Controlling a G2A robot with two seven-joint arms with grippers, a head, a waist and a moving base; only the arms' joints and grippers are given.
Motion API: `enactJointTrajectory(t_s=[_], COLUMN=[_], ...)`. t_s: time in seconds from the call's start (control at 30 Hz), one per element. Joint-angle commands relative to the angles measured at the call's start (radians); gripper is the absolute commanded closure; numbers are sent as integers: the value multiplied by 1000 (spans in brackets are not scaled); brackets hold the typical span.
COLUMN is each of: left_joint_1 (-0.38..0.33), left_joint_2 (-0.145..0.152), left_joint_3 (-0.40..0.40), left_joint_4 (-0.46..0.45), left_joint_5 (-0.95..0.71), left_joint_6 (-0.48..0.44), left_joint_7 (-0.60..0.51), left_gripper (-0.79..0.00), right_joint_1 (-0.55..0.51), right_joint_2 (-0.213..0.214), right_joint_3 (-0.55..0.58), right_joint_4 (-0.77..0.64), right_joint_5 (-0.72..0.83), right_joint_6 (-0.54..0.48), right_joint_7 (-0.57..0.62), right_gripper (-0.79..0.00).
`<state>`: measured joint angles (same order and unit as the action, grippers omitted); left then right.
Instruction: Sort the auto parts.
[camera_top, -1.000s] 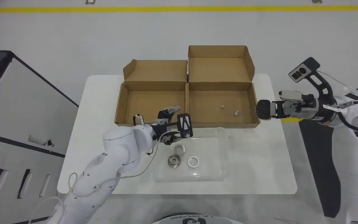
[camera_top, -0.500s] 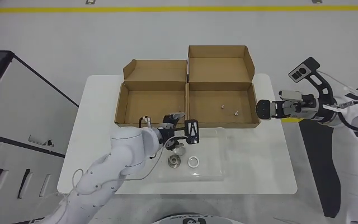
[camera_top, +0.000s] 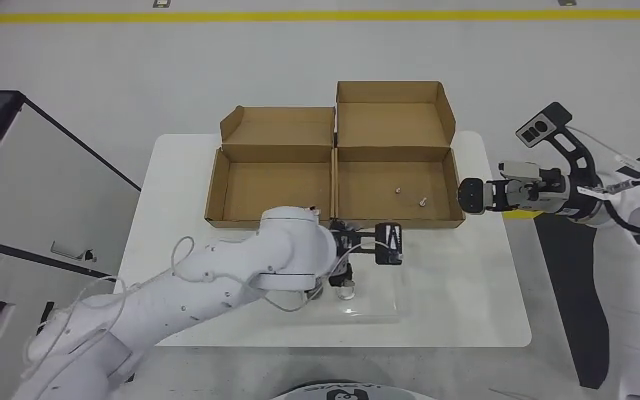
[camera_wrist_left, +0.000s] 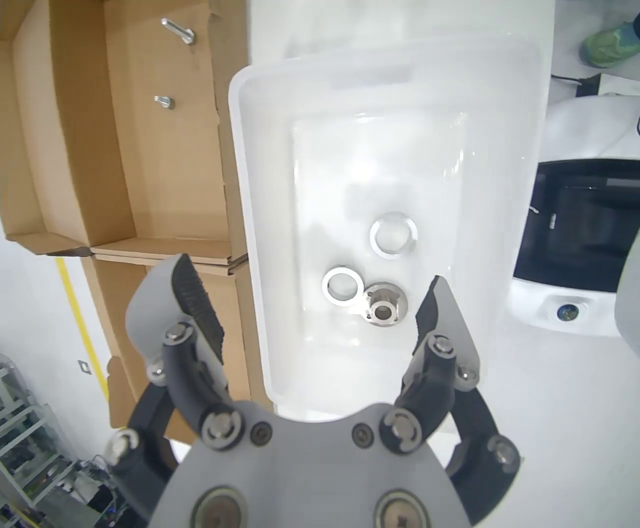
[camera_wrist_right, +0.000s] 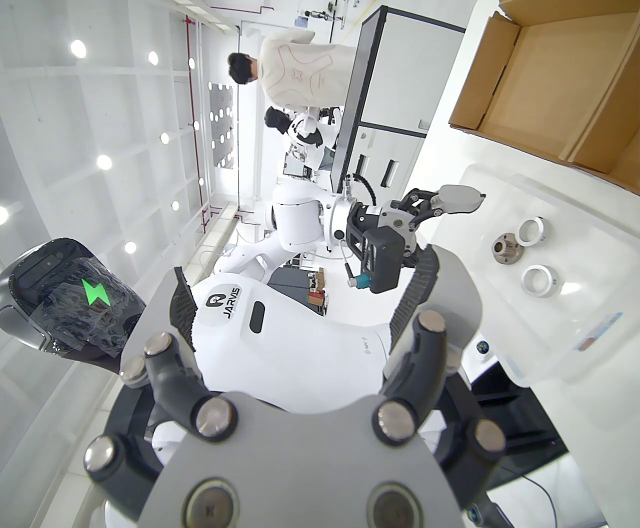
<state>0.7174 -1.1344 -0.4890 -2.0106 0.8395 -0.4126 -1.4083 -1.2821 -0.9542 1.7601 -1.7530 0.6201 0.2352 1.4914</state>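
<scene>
Inside the clear tray (camera_wrist_left: 390, 65), three metal parts are lying close together: a flanged hub (camera_wrist_left: 396, 300) is sitting right against one ring (camera_wrist_left: 327, 287), and a second ring (camera_wrist_left: 374, 235) is lying just beyond them, apart from both. From the left wrist we are seeing all three plainly, with the left gripper (camera_wrist_left: 310, 272) hovering above the tray, its fingers spread wide and gripping nothing. From above, the left arm is covering the hub and the first ring, leaving just the second ring peeking out beneath it.

Compared with a second ago, we are finding that arm swung farther across the tray, its wrist shifted from the tray's box-side edge toward the tray's middle. The parts and the right arm are sitting where they were.

Behind the tray, a left cardboard box (camera_top: 270, 190) and a right cardboard box (camera_top: 370, 175) are standing open side by side, the right one holding two bolts (camera_wrist_left: 164, 102). The right gripper (camera_wrist_right: 307, 262) is hanging past the tray's right rear corner, beside that box's outer wall, its jaws apart and carrying nothing. Everything is resting on the white table (camera_top: 180, 200).
</scene>
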Motion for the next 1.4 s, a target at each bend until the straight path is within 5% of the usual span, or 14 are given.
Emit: enactJointTrajectory(t_s=[0.0,0.4,1.2,1.37], left_joint_1=[-49,-126,-132,-144], left_joint_2=[3,-1,-68,-74], left_joint_3=[43,183,260,275], left_joint_4=[13,97,215,229], left_joint_5=[-48,-36,-22,-27], left_joint_6=[15,-46,-82,-84], left_joint_7=[-14,47,83,85], left_gripper=[-785,-785,-785,-723], right_joint_1=[0,0,0,0], right_joint_2=[0,0,0,0], right_joint_3=[0,0,0,0], right_joint_4=[0,0,0,0], right_joint_5=[0,0,0,0], right_joint_6=[0,0,0,0], right_joint_7=[0,0,0,0], right_gripper=[-785,-785,-785,-785])
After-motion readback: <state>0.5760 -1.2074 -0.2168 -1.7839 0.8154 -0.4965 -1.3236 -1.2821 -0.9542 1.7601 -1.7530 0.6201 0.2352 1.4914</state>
